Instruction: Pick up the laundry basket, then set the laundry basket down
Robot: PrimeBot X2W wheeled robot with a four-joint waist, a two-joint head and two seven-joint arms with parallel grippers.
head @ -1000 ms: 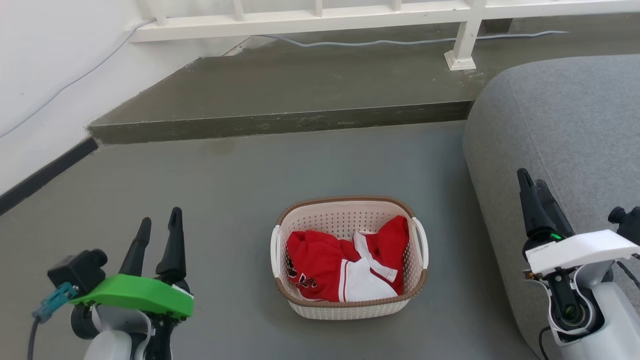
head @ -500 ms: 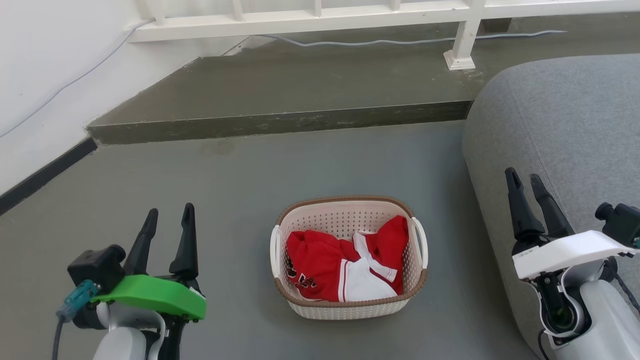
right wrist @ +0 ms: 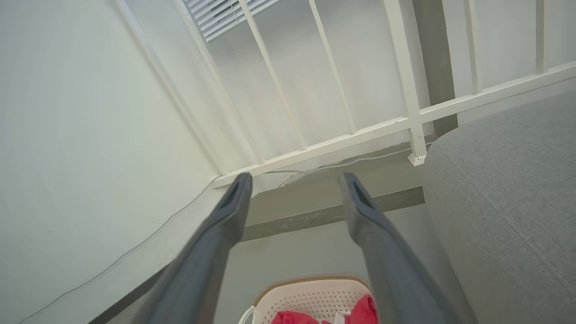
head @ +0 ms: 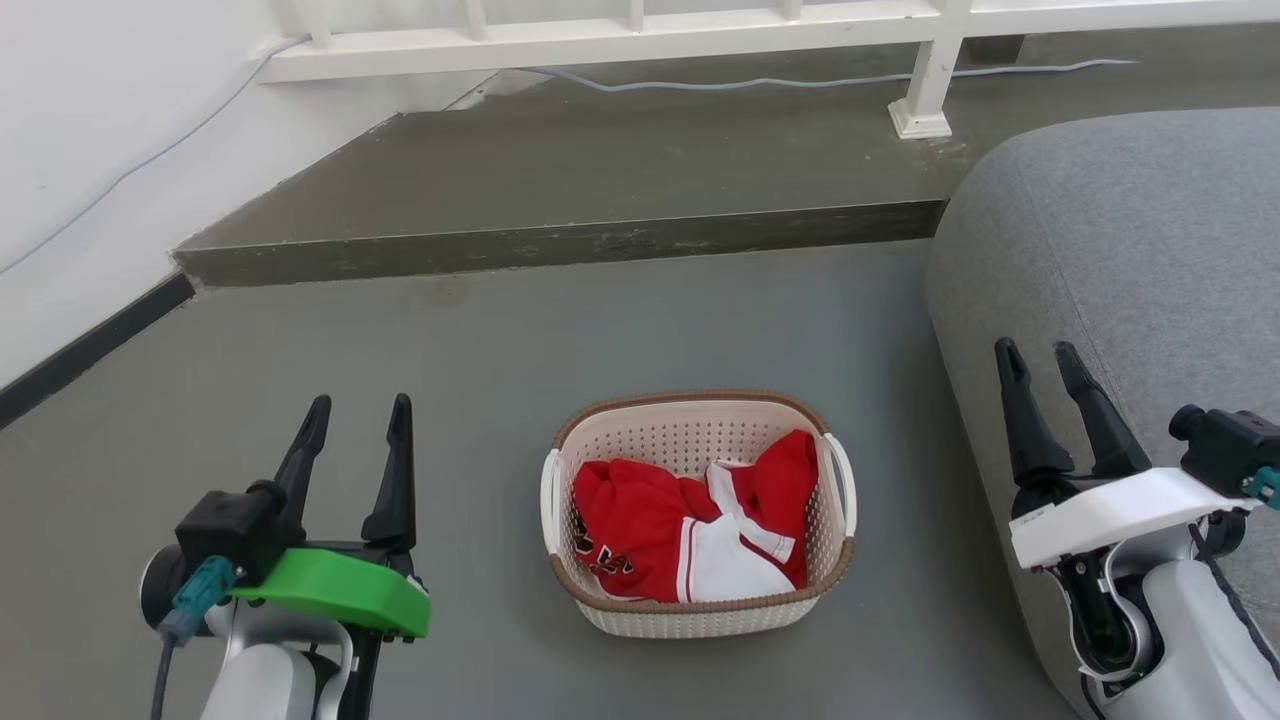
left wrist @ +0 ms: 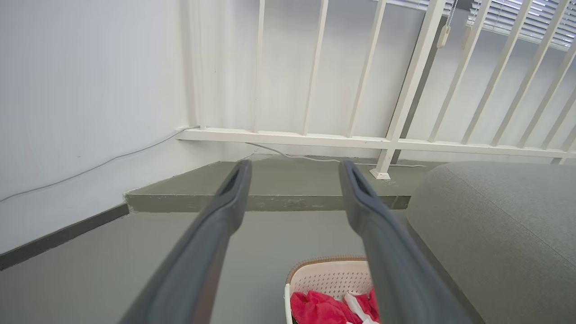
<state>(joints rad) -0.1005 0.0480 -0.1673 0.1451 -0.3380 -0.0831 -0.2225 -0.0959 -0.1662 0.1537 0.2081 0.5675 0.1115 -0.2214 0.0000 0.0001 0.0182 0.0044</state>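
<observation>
Your laundry basket (head: 690,618) sits upright on the floor (head: 480,350), long axis left to right; left end effector (head: 360,402) and right end effector (head: 1035,348) flank it, fingers spread, empty.

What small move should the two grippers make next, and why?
Probably bring the left gripper and the right gripper down and inward, toward the side handles of the basket. The basket sits on the floor between them, and both grippers are open, empty and apart from it.

head: above, facing down | wrists: low, facing railing (left wrist: 315,138) | shared: laundry basket (head: 700,620)
</observation>
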